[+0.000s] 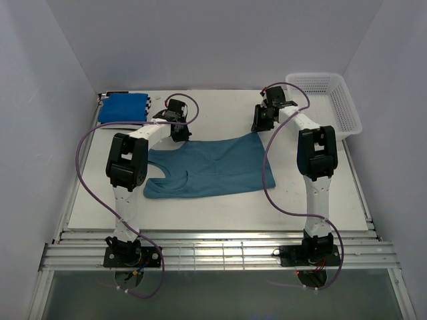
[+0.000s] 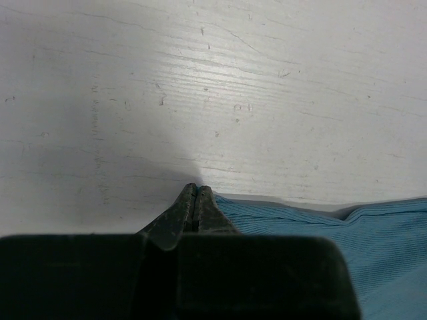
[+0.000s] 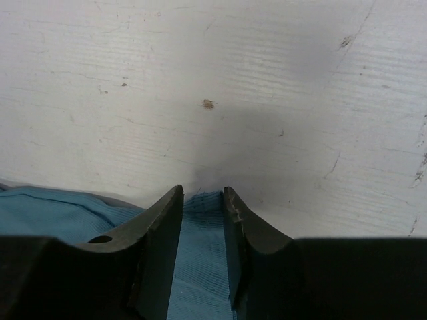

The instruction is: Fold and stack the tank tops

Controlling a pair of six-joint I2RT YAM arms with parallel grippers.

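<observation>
Teal tank top (image 1: 207, 167) — crosswise, straps leftward

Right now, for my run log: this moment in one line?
left jaws: shut at teal top edge | right jaws: apart astride its corner | blue top: folded, far left

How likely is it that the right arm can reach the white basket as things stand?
Probably yes. The right gripper sits close beside the basket with nothing standing between them, though its fingers straddle the teal top's corner.

Light: bright, even, from overhead
Shadows: soft grey patches on the table (image 2: 100, 167) in both wrist views
Focus: near foreground blurred, wood grain sharp
</observation>
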